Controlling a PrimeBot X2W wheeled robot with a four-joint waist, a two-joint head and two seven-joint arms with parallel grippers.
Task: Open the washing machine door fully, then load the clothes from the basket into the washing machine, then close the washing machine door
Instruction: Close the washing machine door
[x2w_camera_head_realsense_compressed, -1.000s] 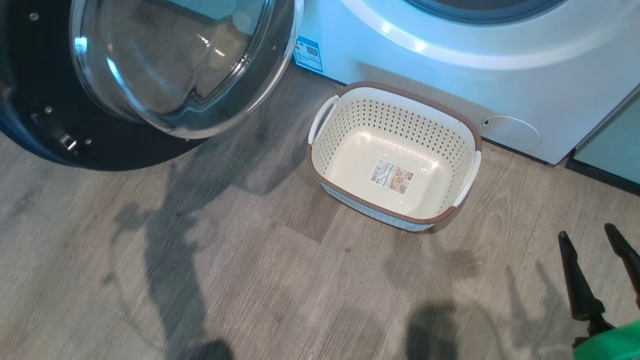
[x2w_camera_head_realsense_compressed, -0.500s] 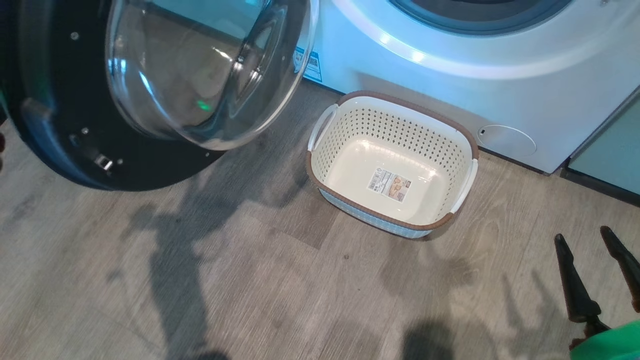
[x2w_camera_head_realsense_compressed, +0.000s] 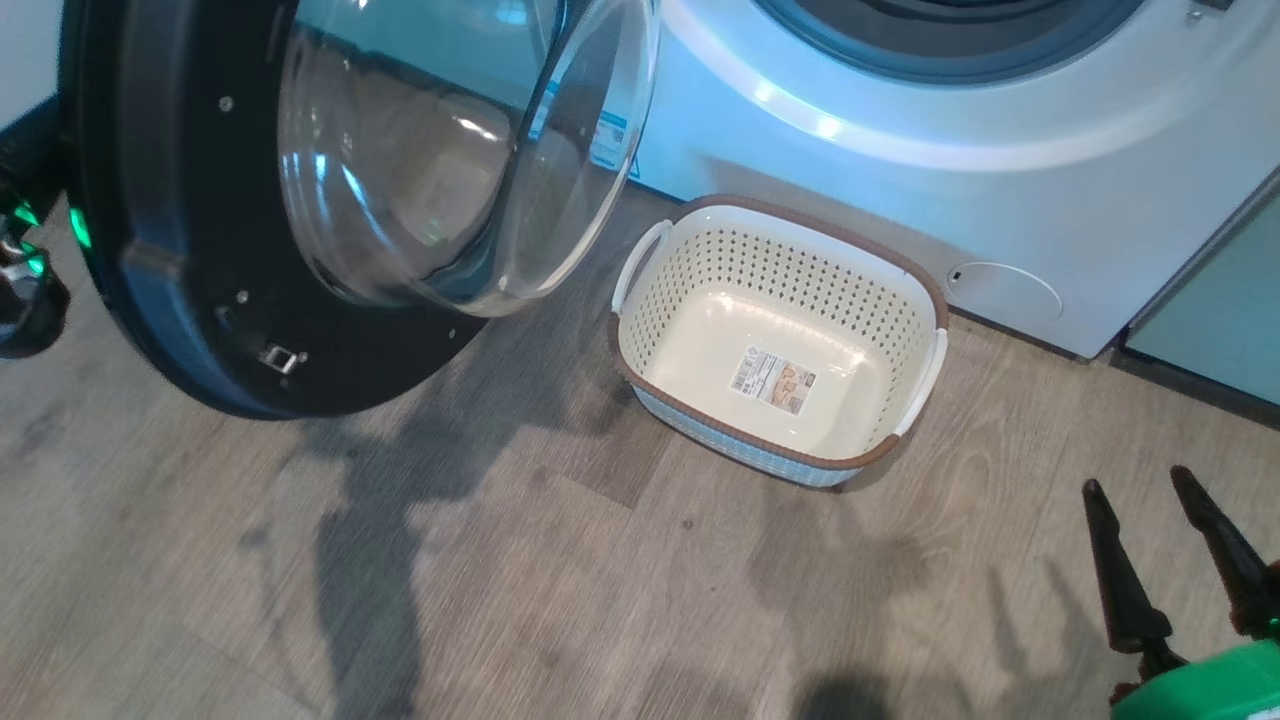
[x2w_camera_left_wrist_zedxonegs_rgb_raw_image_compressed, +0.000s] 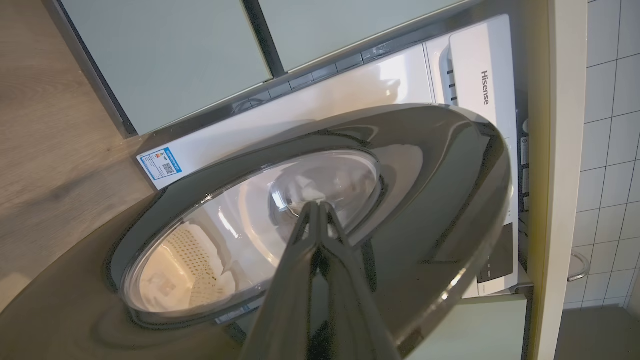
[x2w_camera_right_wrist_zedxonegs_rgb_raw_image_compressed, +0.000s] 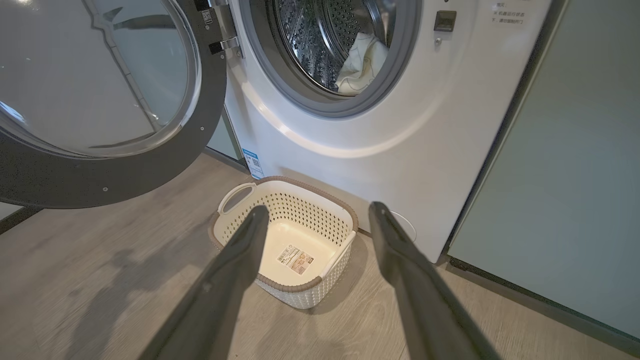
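The washing machine door (x2w_camera_head_realsense_compressed: 190, 270) stands partway open at the left, its glass bowl facing the white washing machine (x2w_camera_head_realsense_compressed: 900, 190). My left gripper (x2w_camera_left_wrist_zedxonegs_rgb_raw_image_compressed: 317, 205) is shut with nothing in it, its tips at the outer glass of the door (x2w_camera_left_wrist_zedxonegs_rgb_raw_image_compressed: 440, 200). Part of my left arm (x2w_camera_head_realsense_compressed: 25, 250) shows behind the door's edge. The cream basket (x2w_camera_head_realsense_compressed: 700, 270) sits on the floor before the machine with nothing in it but its label. Pale cream clothes (x2w_camera_right_wrist_zedxonegs_rgb_raw_image_compressed: 362, 62) lie in the steel drum. My right gripper (x2w_camera_head_realsense_compressed: 1135, 483) hangs open at the lower right, short of the basket (x2w_camera_right_wrist_zedxonegs_rgb_raw_image_compressed: 285, 285).
Pale green cabinet doors (x2w_camera_head_realsense_compressed: 1210, 310) flank the machine on the right, and more of them (x2w_camera_left_wrist_zedxonegs_rgb_raw_image_compressed: 165, 55) show in the left wrist view. A blue sticker (x2w_camera_right_wrist_zedxonegs_rgb_raw_image_compressed: 252, 162) marks the machine's lower corner. Grey wood floor (x2w_camera_head_realsense_compressed: 550, 560) spreads in front of it.
The door has swung rightward toward the machine's opening, and my left arm has come into view behind it. The basket and my right gripper have barely shifted; the camera moved a little.
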